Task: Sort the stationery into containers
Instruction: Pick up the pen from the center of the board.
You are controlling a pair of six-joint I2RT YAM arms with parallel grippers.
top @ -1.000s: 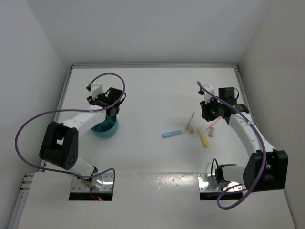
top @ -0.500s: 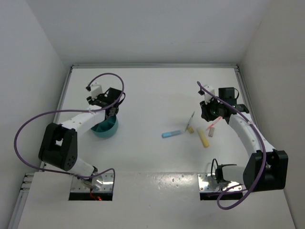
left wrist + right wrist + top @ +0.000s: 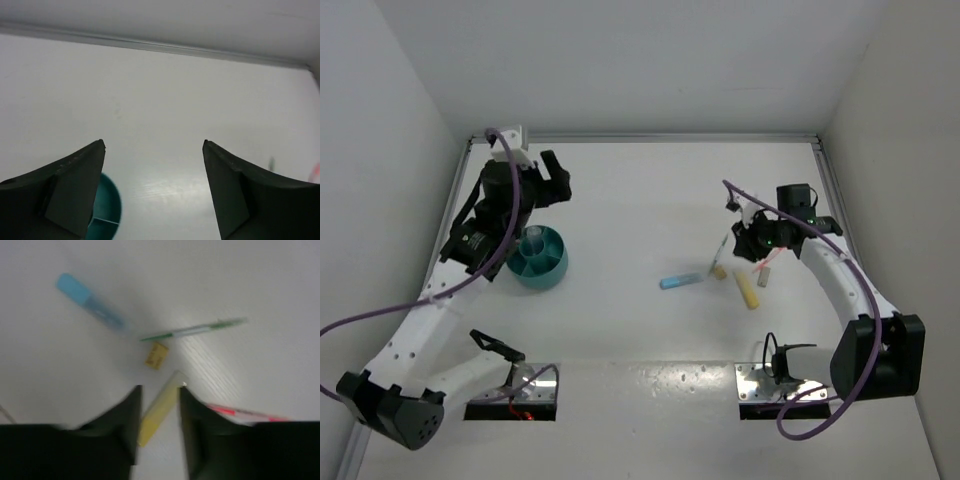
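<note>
We are at the pick-up step. Our left hand point(image 3: 152, 144) hangs spread and empty near the teal holder point(image 3: 558, 270), left of the top view. Our right hand point(image 3: 160, 388) hovers well above the tabletop, clear of the yellow marker point(image 3: 156, 416), its fingers nearly together. It is not pinching anything. Next, we judge: open the fingers wider, then reach down.

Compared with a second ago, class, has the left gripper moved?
Yes. The left gripper was at the teal holder's far rim; now it stands clear of it, nearer the back wall, jaws wide open.
</note>
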